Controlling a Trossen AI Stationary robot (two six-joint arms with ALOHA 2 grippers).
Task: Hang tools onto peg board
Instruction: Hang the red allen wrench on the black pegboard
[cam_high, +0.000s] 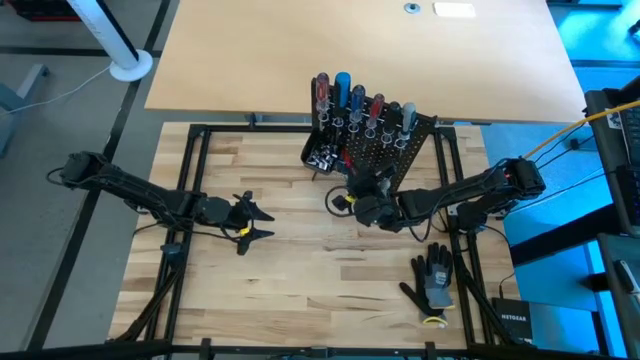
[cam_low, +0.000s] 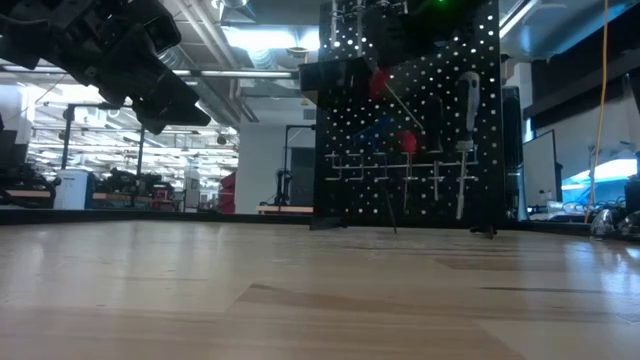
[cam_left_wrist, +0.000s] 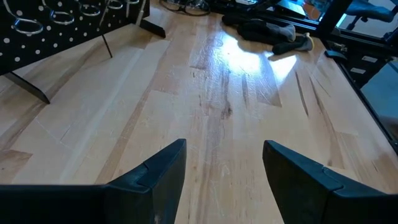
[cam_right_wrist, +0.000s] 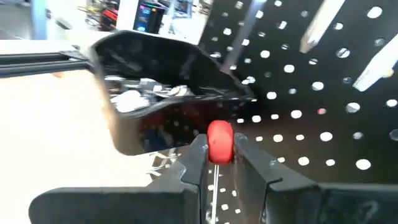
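Right wrist view: right gripper (cam_right_wrist: 219, 163) clamped on a red-handled screwdriver (cam_right_wrist: 219, 142) — red handle end pinched between the two fingers (cam_right_wrist: 194, 163), thin shaft running back between them. Just ahead of the jaws: peg board (cam_right_wrist: 323, 93), black, perforated, close up. Beside and slightly beyond the jaws: small black tray (cam_right_wrist: 163, 102) with silver bits (cam_right_wrist: 134, 98) inside. Seen from above, right gripper (cam_high: 372, 205) sat right at the front face of the peg board (cam_high: 385, 150), other tools (cam_high: 343, 95) already standing in the ring holders along its top.

Left gripper (cam_left_wrist: 224, 171) — jaws wide apart, nothing between them, only bare tabletop (cam_left_wrist: 211, 124) ahead. Parked over the table well away from the board in the high view (cam_high: 252, 222). Far ahead of the left jaws: work glove (cam_left_wrist: 270, 31) lying flat near the table edge. Off to one side: board's thin legs (cam_left_wrist: 31, 87) and wire rings (cam_left_wrist: 28, 25).

Low view: red handles (cam_low: 408, 140) and a grey-handled tool (cam_low: 468, 100) visible against the board.
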